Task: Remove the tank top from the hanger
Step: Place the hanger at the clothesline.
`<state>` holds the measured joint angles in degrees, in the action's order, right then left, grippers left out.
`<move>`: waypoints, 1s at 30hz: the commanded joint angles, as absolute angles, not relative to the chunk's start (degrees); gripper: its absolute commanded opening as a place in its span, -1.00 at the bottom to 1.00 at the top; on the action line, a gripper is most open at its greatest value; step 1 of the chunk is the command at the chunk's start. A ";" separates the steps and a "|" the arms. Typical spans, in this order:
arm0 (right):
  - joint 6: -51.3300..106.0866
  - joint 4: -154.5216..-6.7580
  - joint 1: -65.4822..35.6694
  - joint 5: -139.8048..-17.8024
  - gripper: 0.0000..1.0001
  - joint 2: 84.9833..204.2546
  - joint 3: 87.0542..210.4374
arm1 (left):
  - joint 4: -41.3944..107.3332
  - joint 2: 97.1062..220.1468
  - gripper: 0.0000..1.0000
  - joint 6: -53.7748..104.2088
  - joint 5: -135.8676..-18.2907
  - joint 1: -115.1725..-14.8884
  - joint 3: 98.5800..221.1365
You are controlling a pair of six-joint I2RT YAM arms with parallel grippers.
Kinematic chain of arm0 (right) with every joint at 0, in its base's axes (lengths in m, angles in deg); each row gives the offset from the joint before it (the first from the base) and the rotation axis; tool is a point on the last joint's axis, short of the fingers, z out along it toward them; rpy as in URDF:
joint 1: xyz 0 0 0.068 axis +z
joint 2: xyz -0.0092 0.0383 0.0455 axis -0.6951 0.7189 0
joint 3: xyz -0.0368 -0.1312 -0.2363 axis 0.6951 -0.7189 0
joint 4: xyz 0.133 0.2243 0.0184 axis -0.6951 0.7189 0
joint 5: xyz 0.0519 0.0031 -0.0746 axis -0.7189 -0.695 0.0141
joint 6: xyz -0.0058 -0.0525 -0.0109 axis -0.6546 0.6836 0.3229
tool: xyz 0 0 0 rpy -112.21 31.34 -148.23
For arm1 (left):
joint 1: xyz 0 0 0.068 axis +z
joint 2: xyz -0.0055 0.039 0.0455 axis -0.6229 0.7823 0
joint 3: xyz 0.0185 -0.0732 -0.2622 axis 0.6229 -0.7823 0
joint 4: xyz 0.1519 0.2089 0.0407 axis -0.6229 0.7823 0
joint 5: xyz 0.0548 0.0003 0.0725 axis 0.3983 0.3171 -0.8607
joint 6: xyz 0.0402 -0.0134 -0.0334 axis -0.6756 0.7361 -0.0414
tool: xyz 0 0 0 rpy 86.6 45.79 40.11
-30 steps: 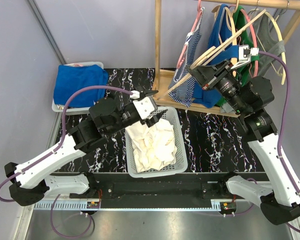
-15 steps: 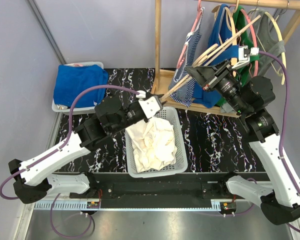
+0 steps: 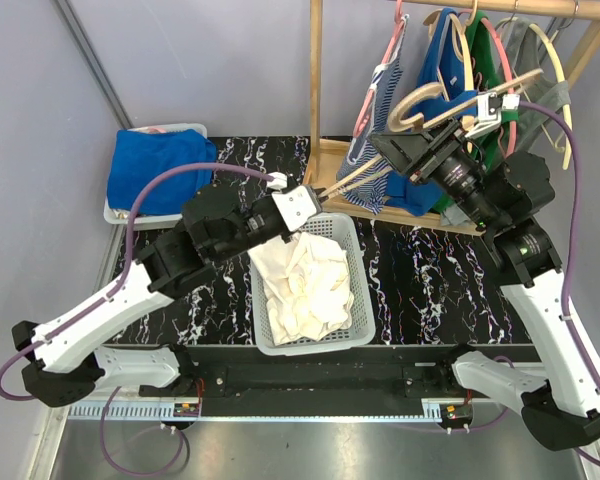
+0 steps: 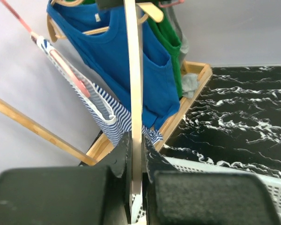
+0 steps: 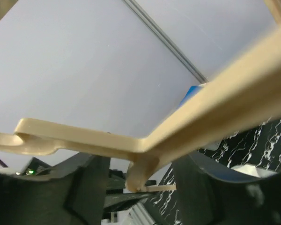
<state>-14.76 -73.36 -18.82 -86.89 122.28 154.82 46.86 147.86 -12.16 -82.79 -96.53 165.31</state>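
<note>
A white basket [image 3: 265,335] on the table holds the crumpled white tank top [image 3: 305,280], a tray [image 3: 111,211] holds blue cloth [image 3: 160,165] — and the bare wooden hanger [image 3: 420,100] is pinched by the left gripper [image 4: 136,187] while the right gripper [image 3: 398,150] opens.

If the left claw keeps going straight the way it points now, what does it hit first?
Most likely the blue-and-white striped tank top hanging low on the wooden garment rack, with the blue tank top just behind. The left claw grips a bare wooden hanger; depth is uncertain.
</note>
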 commanded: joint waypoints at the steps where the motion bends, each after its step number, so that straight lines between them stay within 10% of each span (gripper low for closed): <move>1: -9.16 -73.16 -18.28 -89.71 0.38 122.25 159.06 | 50.27 147.03 -1.00 -10.97 -82.60 -96.98 177.32; 5: -3.52 -68.94 -18.19 -88.92 0.67 118.49 158.63 | 55.54 143.79 -1.00 -10.62 -86.92 -94.79 182.87; 16: -1.93 -64.89 -18.19 -90.15 0.68 112.23 153.88 | 54.29 137.26 -1.00 -18.28 -110.03 -90.48 179.26; 30: 0.18 -59.70 -18.37 -85.67 0.67 108.80 154.50 | 79.89 153.36 -1.00 -5.00 -101.51 -85.29 199.31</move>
